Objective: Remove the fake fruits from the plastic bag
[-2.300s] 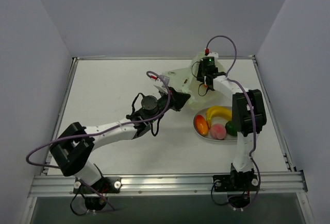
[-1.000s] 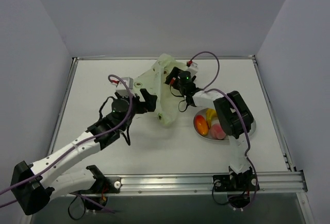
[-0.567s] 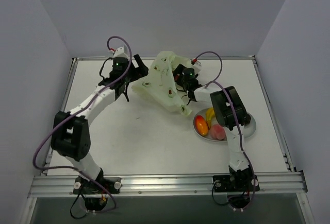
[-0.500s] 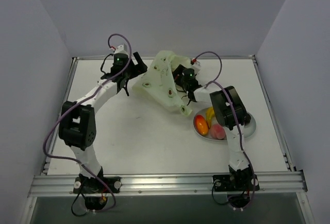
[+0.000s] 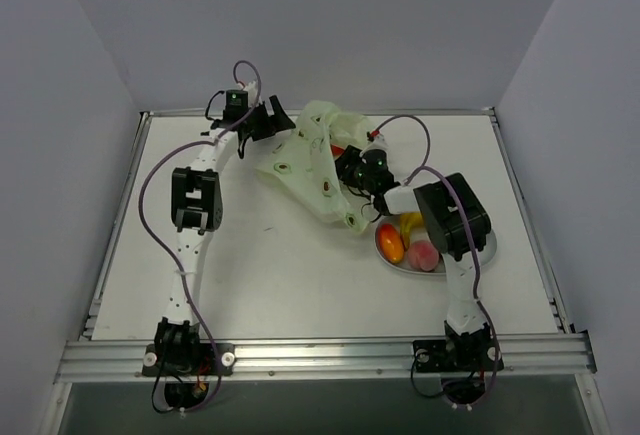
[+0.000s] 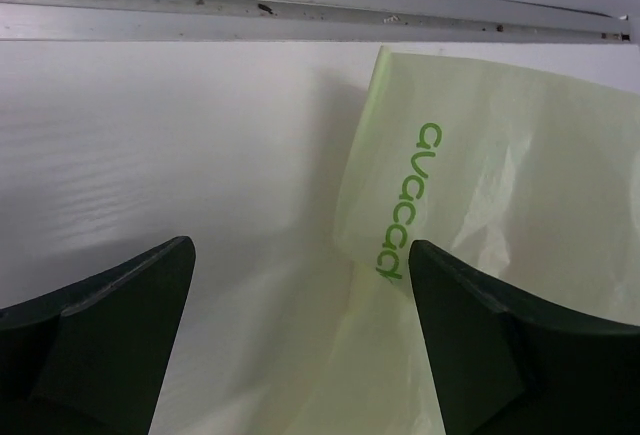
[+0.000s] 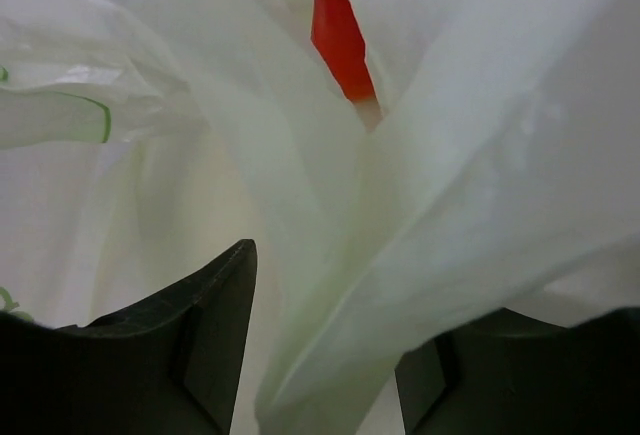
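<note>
Bag (image 5: 305, 160) is lying crumpled at the far middle of the table (image 5: 250, 255). Left gripper (image 5: 268, 118) is hovering at its far-left edge with jaws wide apart, gripping nothing. Right gripper (image 5: 352, 170) is sitting among the bag's folds, film bunched between its parted jaws; I cannot tell whether it is pinching. Red fruit (image 7: 340, 40) is showing inside the bag. Banana (image 5: 410, 223), orange-red oval (image 5: 390, 243) and peach (image 5: 423, 255) are resting on the plate (image 5: 405, 266).
</note>
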Action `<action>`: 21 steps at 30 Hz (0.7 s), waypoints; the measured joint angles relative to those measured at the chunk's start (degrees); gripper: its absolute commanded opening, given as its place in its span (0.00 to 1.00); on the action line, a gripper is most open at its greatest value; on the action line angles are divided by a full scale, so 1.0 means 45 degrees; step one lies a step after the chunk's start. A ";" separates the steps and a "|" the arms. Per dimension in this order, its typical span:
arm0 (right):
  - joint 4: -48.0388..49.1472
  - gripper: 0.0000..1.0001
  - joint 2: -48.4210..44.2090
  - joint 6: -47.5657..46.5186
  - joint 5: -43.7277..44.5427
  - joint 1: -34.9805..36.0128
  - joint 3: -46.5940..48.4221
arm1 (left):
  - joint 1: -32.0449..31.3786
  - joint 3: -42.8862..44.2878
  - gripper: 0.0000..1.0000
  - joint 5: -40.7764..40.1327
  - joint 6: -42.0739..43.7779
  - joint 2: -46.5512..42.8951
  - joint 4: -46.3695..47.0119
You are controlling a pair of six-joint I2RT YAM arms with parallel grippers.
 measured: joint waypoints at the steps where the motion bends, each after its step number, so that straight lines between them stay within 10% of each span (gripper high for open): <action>1: -0.0005 0.50 -0.0005 -0.0063 -0.0121 -0.0049 0.0000 | 0.0005 0.0525 0.85 0.0311 0.0005 0.0403 -0.0204; 5: -0.0049 0.50 -0.0097 -0.0223 -0.0384 -0.0228 -0.0078 | -0.0073 0.1379 0.75 0.1506 -0.0403 0.1224 -0.0044; 10: -0.0131 0.52 -0.0544 -0.0355 -0.0510 -0.0335 -0.0321 | -0.0223 0.0131 0.05 0.2633 -0.1860 0.1156 0.2025; 21: -0.0049 0.53 -0.2200 -0.0423 0.0228 0.0865 -0.2433 | -0.0277 -0.7101 0.02 0.3633 -0.4279 -0.2686 0.6688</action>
